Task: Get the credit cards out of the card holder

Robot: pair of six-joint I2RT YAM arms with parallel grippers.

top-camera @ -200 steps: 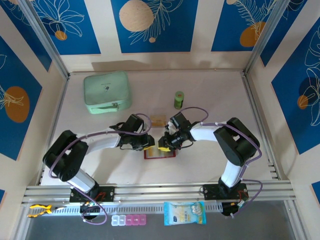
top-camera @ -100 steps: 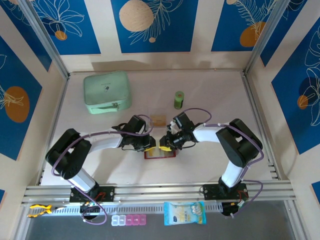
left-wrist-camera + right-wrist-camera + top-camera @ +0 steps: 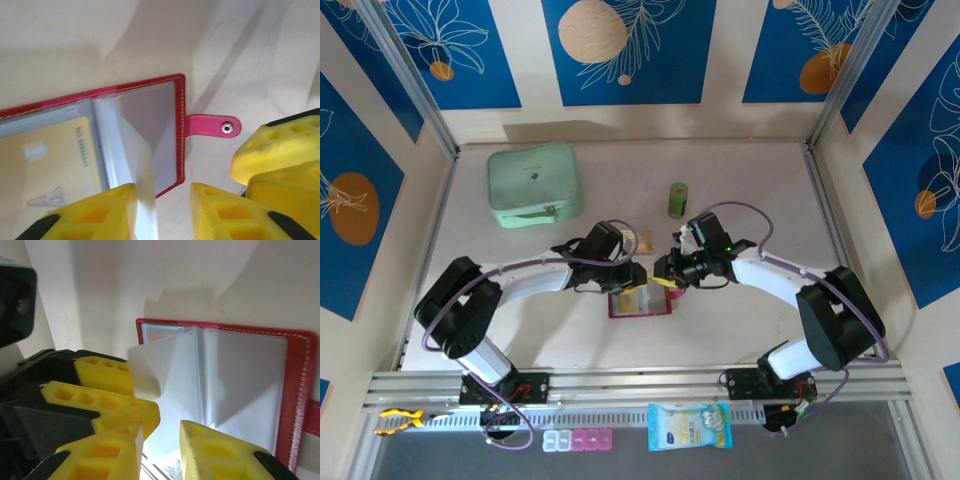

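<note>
Yellow fingers [image 3: 95, 212] at the card holder [image 3: 640, 303] — pale table [image 3: 760, 190], blue-patterned walls [image 3: 650, 60].

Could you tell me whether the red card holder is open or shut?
Open: the dark red folding card holder lies spread, clear inner sleeves exposed, strap tab unfastened.

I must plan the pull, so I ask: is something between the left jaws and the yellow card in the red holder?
Yes. The credit card lies inside a clear sleeve of the card holder, so plastic covers its face. A raised sleeve leaf also stands between the jaws of the left gripper, beside the card.
</note>
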